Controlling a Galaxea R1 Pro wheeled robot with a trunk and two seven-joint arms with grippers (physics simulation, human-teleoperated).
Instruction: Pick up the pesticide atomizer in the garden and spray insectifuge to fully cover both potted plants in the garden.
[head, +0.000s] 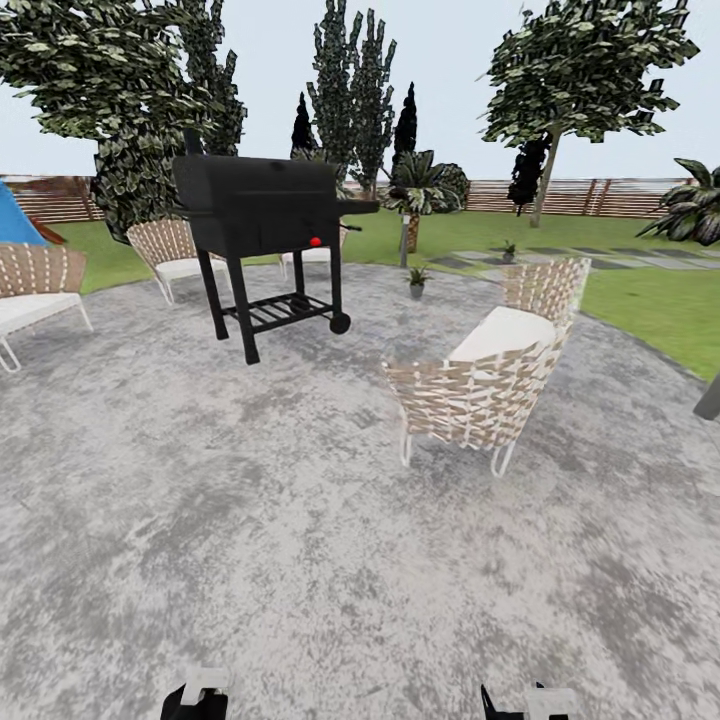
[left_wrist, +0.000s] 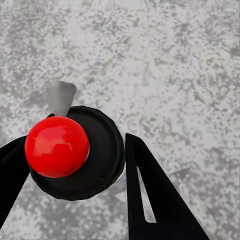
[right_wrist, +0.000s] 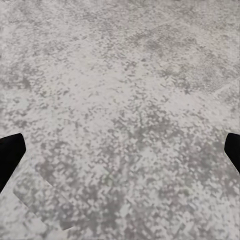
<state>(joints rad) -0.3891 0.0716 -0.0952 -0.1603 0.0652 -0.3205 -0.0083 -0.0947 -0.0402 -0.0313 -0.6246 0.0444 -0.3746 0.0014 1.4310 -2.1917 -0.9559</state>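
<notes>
Left end effector (left_wrist: 75, 165): seen in the left wrist view as two dark fingers closed on the pesticide atomizer; a red ball on a black disc (left_wrist: 95, 155) sits between them above the mottled paving.
Right end effector (right_wrist: 120, 150): only two dark fingertips (right_wrist: 10, 152) are shown at the edges of the right wrist view, set far apart, nothing between them but grey paving.
Arm tips in head view: black-and-white parts are seen at 7 o'clock (head: 195, 700) and 5 o'clock (head: 530, 703) of the frame.
Patio (head: 300, 520): grey mottled surface, spread across the lower frame.
Woven chair (head: 490, 375): white cushion, placed at about 2 o'clock from the frame's centre.
Black grill (head: 265, 235): on legs with a wheel, red knob on its front, at 11 o'clock.
Other woven chairs: one behind the grill (head: 170, 255), one at 9 o'clock (head: 35, 295).
Potted plants: one small pot (head: 416, 283) at the patio's far edge, at 1 o'clock; a second (head: 508, 250) further off beside the stepping stones (head: 560, 258).
Pesticide atomizer: seen from above between the left fingers in the left wrist view.
Background: lawn (head: 650, 300), trees (head: 585, 70), slatted fence (head: 590, 197).
</notes>
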